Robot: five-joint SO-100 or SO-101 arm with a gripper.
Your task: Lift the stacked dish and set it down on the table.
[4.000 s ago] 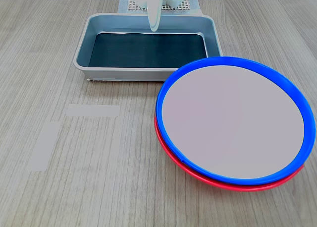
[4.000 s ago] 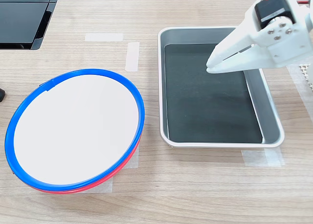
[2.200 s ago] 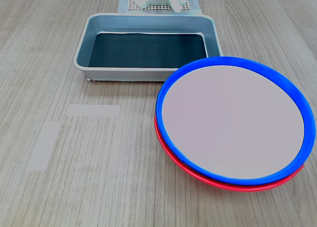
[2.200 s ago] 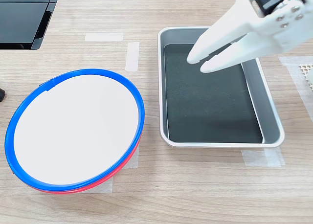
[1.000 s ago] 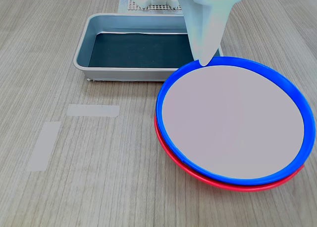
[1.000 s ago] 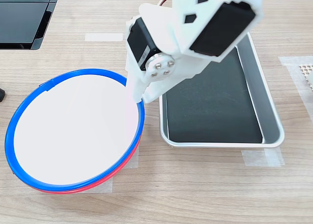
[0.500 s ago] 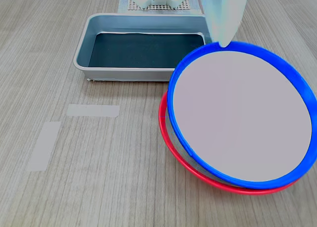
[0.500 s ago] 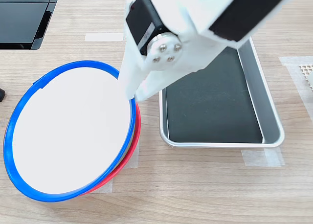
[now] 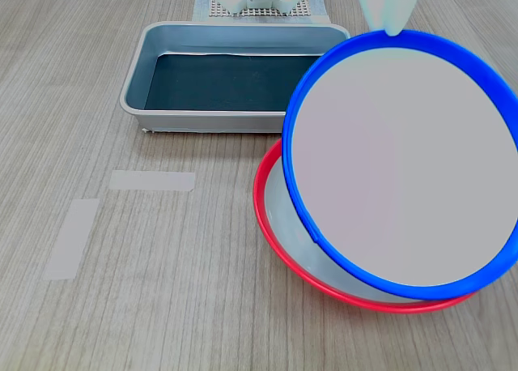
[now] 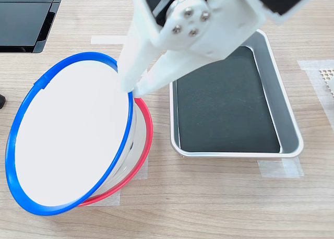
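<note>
Here the white plastic claw (image 10: 131,87) was clamped on the edge of the blue dish (image 10: 73,132), pinching its rim between two long fingers (image 10: 140,51). In the second exterior view the claw held the dish at its right side, next to the tray. In the first exterior view only the tip of the claw (image 9: 388,19) showed, at the top of the dish (image 9: 405,160).

The dish was tipped up. The held side was high and the far side was low. In the second exterior view its low side sat toward the second exterior view's left, and its flat face looked up and to that left. It was round, so it had no long side, but the tilt made it look like an oval.

The dish had a bright blue rim and a smooth, pale grey-white middle. It looked thin and shallow.

Under it lay the red plate (image 10: 143,145), flat on the table (image 10: 209,197). The blue dish covered most of it. I could not tell if the low edge touched the red plate.

The table was light wood grain with pale tape strips (image 9: 152,180). The grey metal tray (image 10: 289,124) sat beside the plates, with a dark mat (image 10: 224,103) inside.
</note>
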